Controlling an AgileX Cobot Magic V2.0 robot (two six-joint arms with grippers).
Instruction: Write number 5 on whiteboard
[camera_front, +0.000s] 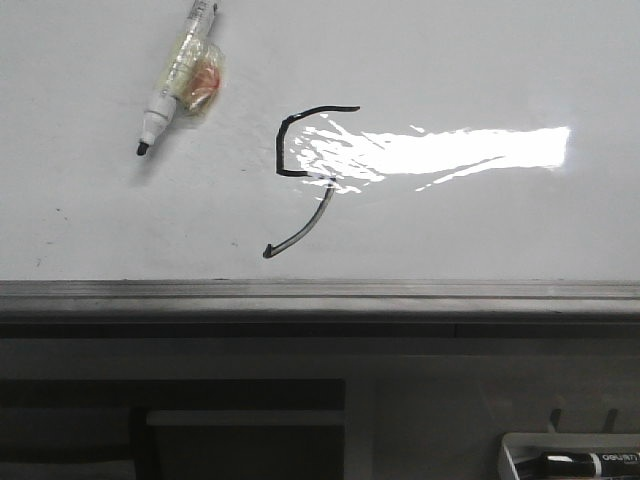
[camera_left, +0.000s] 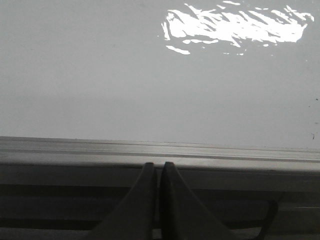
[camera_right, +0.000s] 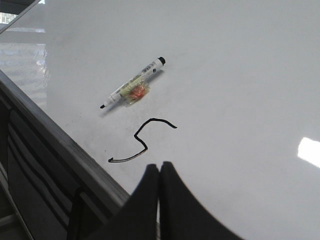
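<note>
Left gripper (camera_left: 159, 172) clenched, fingers pressed together, nothing between them, over grey edge rail (camera_left: 160, 152) of whiteboard (camera_left: 100, 75). Right gripper (camera_right: 159, 175) likewise closed and empty, near board's edge, just short of number 5 (camera_front: 305, 180). Number 5 drawn mid-board, tail fainter, glare patch (camera_front: 450, 150) overlapping it. Uncapped marker (camera_front: 178, 78) lies on board, apart from the 5, tape wad (camera_front: 198, 85) around barrel.

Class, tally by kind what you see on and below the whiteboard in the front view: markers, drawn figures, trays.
Markers: 2, uncapped marker on the whiteboard, capped marker in the tray
Drawn figures: 1, number 5
Trays: 1, tray
Total: 4
</note>
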